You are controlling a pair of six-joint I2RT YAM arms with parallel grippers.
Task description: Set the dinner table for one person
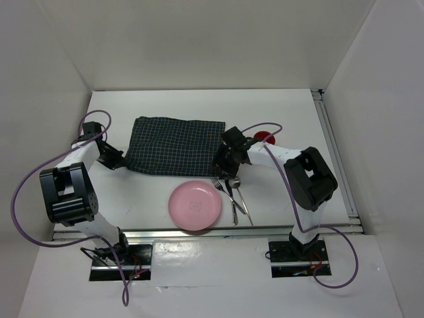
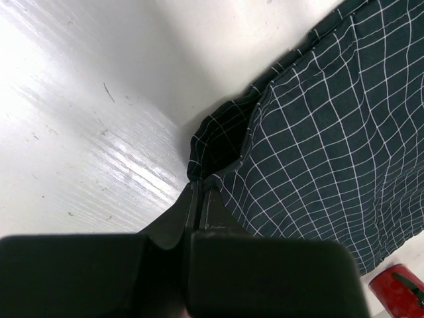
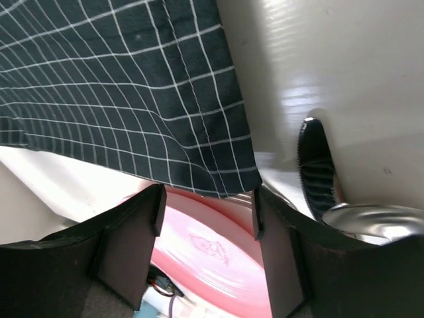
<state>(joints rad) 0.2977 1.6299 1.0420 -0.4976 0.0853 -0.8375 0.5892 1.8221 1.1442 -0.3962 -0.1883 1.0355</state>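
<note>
LAYING THE CLOTH: My left gripper (image 2: 199, 191) has its fingers pressed together on a bunched fold at the near-left corner of the checked placemat (image 1: 175, 146). The right gripper (image 3: 207, 202) stands with fingers spread to either side of the near-right corner, gripping nothing that I can make out. The dinner table (image 1: 285, 112) lies directly beneath both sets of fingers, white and bare to the left of the left pair. I cannot tell how close above it the right pair rides.

The danger, as I judge it, is a one-sided pull. With only the left corner pinched, any drag would skew or rumple the cloth, and so small a fold could slip free. On the right, the cutlery (image 1: 233, 195) and the pink plate (image 1: 194, 205) lie just on the near side of that corner, so a low sweep of cloth or finger could scatter them.
</note>
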